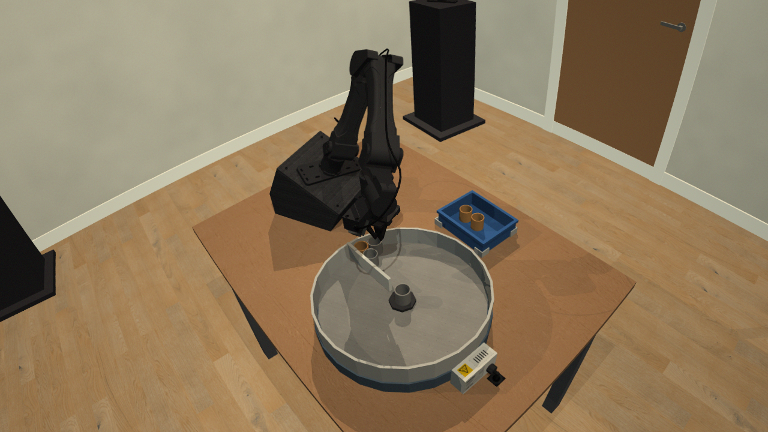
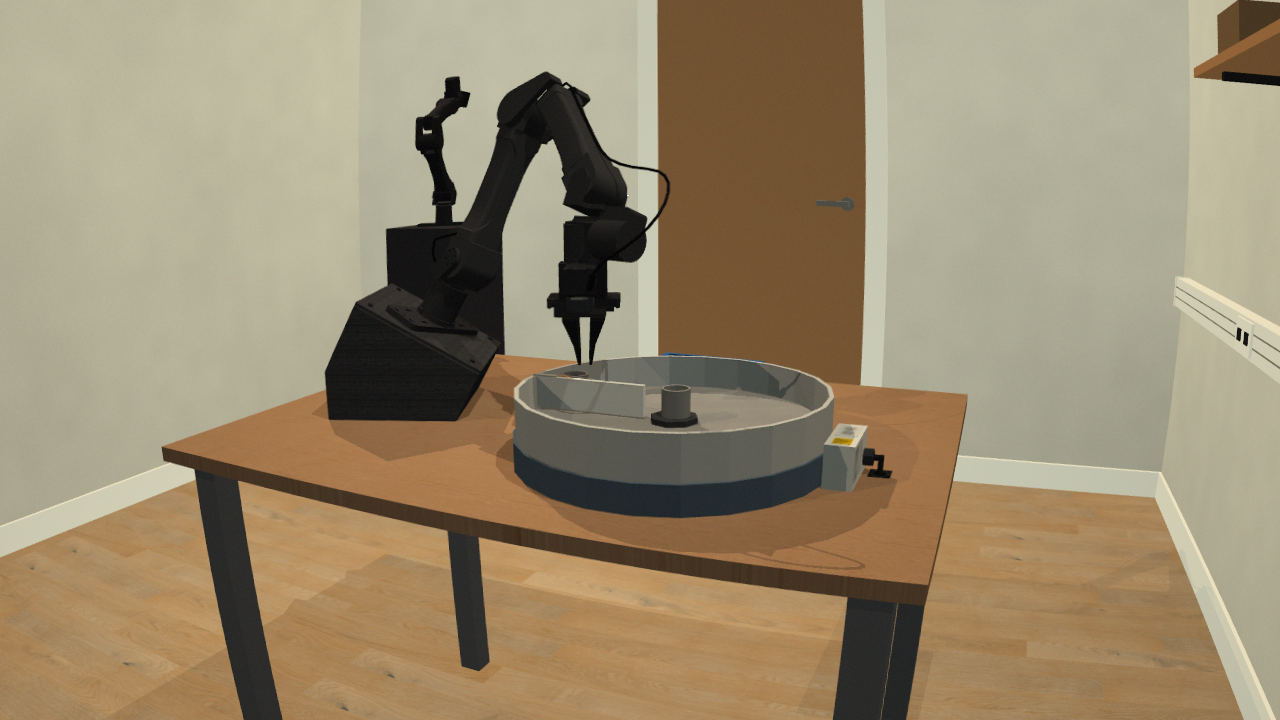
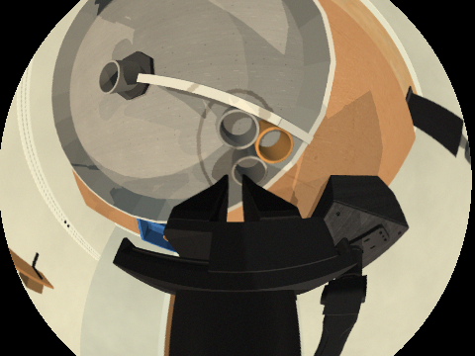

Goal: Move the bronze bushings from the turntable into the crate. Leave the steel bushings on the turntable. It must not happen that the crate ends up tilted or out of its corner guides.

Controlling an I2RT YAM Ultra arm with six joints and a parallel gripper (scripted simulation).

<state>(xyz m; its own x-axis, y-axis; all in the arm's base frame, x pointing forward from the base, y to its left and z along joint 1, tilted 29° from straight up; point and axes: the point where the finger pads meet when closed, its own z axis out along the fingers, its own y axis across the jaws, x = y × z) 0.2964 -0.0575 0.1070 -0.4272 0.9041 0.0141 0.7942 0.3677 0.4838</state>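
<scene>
A bronze bushing (image 1: 361, 246) (image 3: 281, 152) stands on the turntable (image 1: 402, 375) (image 2: 662, 456) (image 3: 315, 64), in the corner between the divider and the rim wall. One steel bushing (image 1: 370, 255) (image 3: 237, 142) stands beside it along the divider, and another steel bushing (image 1: 375, 243) (image 3: 250, 174) stands by the rim wall. My gripper (image 1: 379, 237) (image 2: 584, 362) (image 3: 235, 180) points down just above that second one. Its fingers are a narrow gap apart with nothing between them. Two bronze bushings (image 1: 465, 214) (image 1: 477, 222) stand in the blue crate (image 1: 456, 228) (image 3: 152, 231).
The divider (image 1: 370, 267) (image 2: 590, 396) (image 3: 213, 92) runs from the rim towards the centre hub (image 1: 402, 297) (image 2: 675, 404) (image 3: 137, 79). A control box (image 1: 473, 368) (image 2: 844, 456) sits outside the turntable's rim. The crate stands on the table beyond the turntable wall.
</scene>
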